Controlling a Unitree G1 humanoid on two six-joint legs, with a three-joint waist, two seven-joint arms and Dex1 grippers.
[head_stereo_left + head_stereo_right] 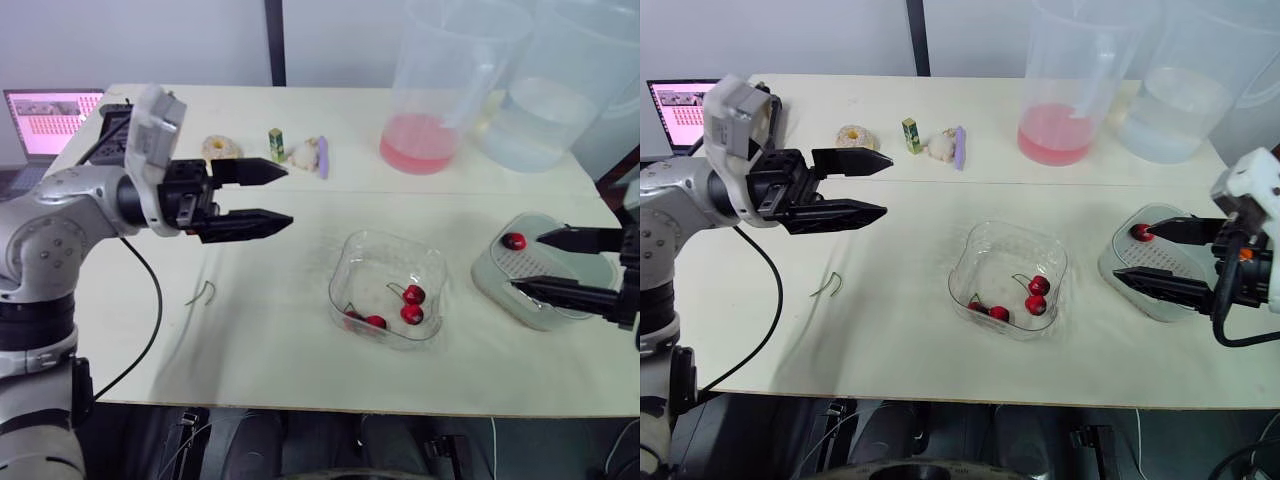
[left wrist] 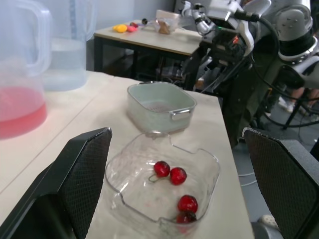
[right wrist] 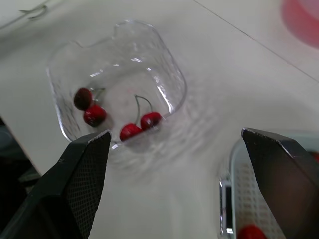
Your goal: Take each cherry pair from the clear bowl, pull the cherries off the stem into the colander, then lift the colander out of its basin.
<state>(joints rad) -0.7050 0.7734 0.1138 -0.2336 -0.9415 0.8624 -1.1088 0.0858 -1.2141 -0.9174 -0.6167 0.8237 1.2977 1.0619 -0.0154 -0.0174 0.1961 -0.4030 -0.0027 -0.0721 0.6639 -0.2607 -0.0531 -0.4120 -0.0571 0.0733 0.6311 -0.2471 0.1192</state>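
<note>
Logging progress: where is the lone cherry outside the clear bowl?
Head views: the cherry lies in the colander on the robot's right, right of the clear bowl.

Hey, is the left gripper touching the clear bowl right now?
Apart. In the left eye view the left gripper hangs open, with bare table showing between its fingertips and the clear bowl.

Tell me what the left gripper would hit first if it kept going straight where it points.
Not the clear bowl or the colander: the open left gripper points almost level, well above both.
</note>
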